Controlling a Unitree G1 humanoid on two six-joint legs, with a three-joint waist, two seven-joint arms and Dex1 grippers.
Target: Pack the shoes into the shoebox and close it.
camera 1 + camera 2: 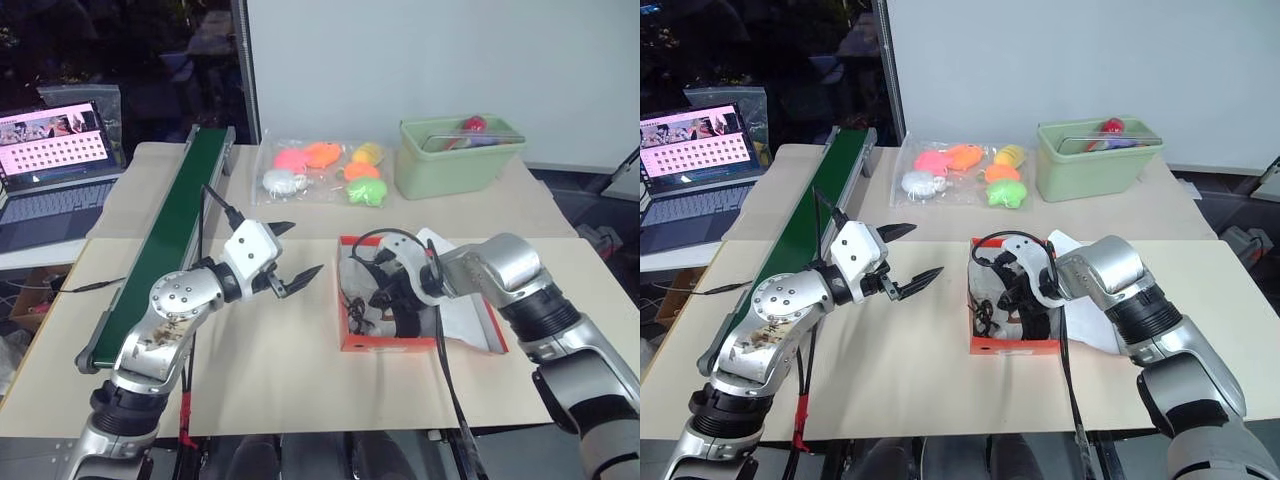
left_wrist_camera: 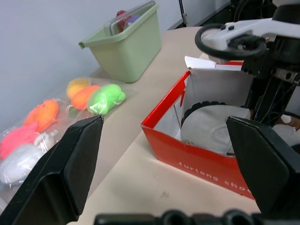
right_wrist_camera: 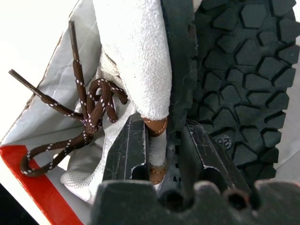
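Observation:
The red-orange shoebox (image 1: 385, 345) lies open on the table right of centre, its lid (image 1: 470, 320) folded out to the right. Off-white shoes (image 2: 213, 129) with dark laces and treaded soles (image 3: 234, 70) sit inside it. My right gripper (image 1: 395, 295) reaches down into the box. In the right wrist view its fingers (image 3: 133, 145) are shut on the heel of one shoe (image 3: 136, 56), beside the brown heel tab. My left gripper (image 1: 300, 250) hovers open and level just left of the box, holding nothing.
A green conveyor belt (image 1: 170, 230) runs along the table's left side. A clear bag of bright plastic toys (image 1: 325, 170) and a pale green bin (image 1: 455, 160) stand at the back. A laptop (image 1: 55, 160) sits on a table at far left.

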